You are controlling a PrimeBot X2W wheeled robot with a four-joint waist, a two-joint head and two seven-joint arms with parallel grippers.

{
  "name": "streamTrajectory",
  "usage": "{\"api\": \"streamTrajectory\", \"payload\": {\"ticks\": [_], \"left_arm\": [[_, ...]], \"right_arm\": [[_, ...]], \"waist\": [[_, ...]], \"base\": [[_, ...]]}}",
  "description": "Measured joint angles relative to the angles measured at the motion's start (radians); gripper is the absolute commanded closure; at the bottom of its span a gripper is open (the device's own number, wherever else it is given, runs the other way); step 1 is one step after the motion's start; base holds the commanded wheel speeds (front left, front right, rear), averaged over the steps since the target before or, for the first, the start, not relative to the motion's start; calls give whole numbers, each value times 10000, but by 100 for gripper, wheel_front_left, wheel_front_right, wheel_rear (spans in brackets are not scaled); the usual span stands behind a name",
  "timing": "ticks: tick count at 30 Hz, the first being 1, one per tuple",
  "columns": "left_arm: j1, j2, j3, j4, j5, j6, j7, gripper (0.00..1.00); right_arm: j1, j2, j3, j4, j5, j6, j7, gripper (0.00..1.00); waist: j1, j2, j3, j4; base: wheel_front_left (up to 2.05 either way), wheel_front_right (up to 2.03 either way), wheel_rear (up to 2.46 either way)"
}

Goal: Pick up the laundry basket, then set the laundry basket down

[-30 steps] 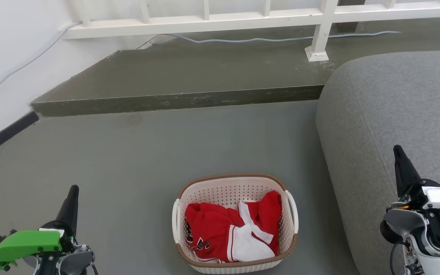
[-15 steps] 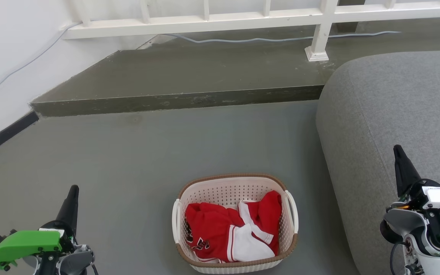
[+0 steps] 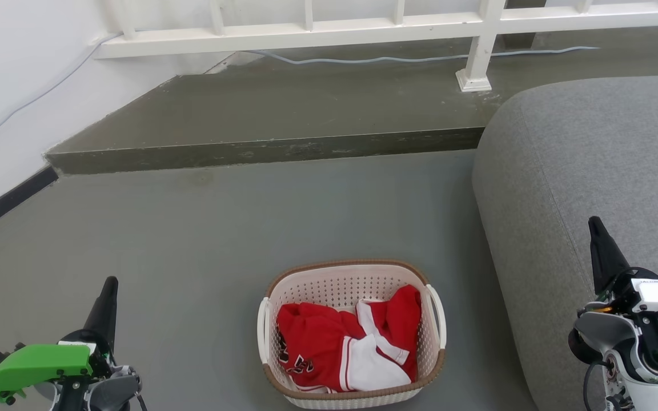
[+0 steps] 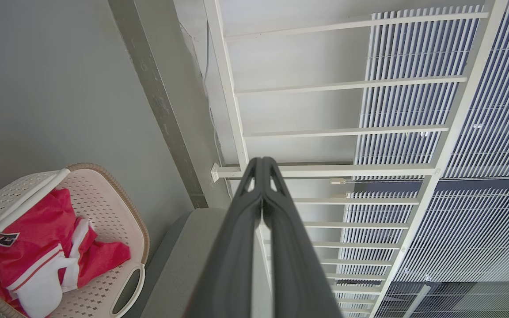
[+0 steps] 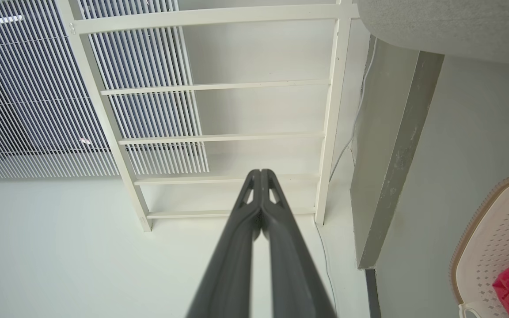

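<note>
The cream-white perforated laundry basket [image 3: 352,279] stands on the grey floor at the bottom middle of the head view, with brown rim bands and white side handles. Red and white clothing [image 3: 346,348] lies in it. The left wrist view has the laundry basket [image 4: 100,194] at its lower left, and the right wrist view has its edge [image 5: 493,225] at the lower right. My left gripper [image 3: 110,283] is shut, empty, well to the basket's left. My right gripper [image 3: 593,221] is shut, empty, to the basket's right, over the sofa. Both fingertip pairs, the left gripper [image 4: 262,160] and the right gripper [image 5: 261,172], press together.
A large grey sofa [image 3: 592,160] fills the right side, close beside the basket. A raised grey step [image 3: 272,148] crosses the floor beyond the basket, with a white railing [image 3: 363,28] and a cable behind it. A white wall [image 3: 15,85] runs along the left.
</note>
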Motion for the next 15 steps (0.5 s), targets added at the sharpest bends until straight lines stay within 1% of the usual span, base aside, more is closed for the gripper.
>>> {"api": "streamTrajectory", "payload": {"ticks": [15], "left_arm": [[0, 0, 0, -2, -2, 0, 0, 100]], "right_arm": [[1, 2, -2, -4, 0, 0, 0, 100]], "waist": [[0, 0, 0, 0]], "base": [[0, 0, 0]]}}
